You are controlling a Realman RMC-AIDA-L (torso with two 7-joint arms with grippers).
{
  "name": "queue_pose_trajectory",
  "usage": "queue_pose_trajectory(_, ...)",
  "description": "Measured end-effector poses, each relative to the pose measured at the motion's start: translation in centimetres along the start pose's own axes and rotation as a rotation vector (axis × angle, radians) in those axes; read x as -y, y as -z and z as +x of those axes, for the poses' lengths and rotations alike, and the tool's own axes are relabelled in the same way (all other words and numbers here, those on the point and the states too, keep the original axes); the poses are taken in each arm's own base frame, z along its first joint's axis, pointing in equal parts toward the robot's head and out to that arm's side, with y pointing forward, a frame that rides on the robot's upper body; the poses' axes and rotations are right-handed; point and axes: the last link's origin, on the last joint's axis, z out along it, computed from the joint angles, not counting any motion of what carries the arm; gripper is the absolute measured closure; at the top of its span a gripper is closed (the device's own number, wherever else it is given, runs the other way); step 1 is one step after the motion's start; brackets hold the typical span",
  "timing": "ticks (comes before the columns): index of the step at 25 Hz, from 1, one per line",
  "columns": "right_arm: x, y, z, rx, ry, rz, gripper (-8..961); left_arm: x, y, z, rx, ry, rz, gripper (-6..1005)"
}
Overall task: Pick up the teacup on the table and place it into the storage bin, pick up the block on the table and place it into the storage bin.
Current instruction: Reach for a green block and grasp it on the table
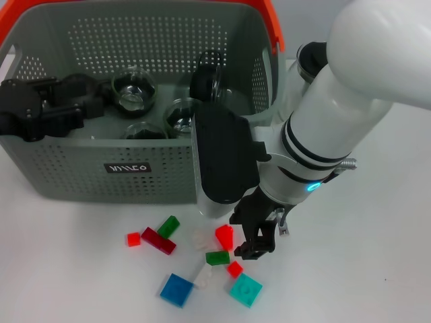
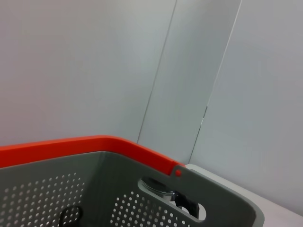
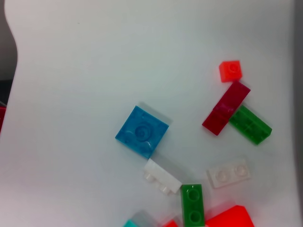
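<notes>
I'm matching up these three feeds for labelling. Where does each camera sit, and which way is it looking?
Head: on the robot's head, looking down at the storage bin, the loose blocks and both arms; right gripper hangs over the blocks.
Left wrist: on the left arm, facing the bin's orange rim and the wall; no fingers show.
Right wrist: looks straight down on the blocks.
Shared: the blue block shows in the head and right wrist views.

The only lettering is white print on a small black label (image 1: 128,167) on the front wall of the storage bin (image 1: 81,175), left of centre in the head view; it cannot be read.
</notes>
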Motion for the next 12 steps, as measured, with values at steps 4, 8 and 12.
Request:
queue_pose_trajectory(4,-0.3,0.4,-0.4,-0.006,0.016,-0.003,422,0.0,0.0,0.0,0.0,0.001,0.0,371)
queue_pose_trajectory(8,-0.3,1.5,-0.9,-0.048,0.04,0.041,421,0.0,0.0,0.1,0.0,-0.002,-0.001,371)
queue_pose_trajectory(12,-0.7,2.6,-2.0,-0.031,0.08,0.077,421,0.0,0.0,0.1,0.0,-0.003,-0.002,371)
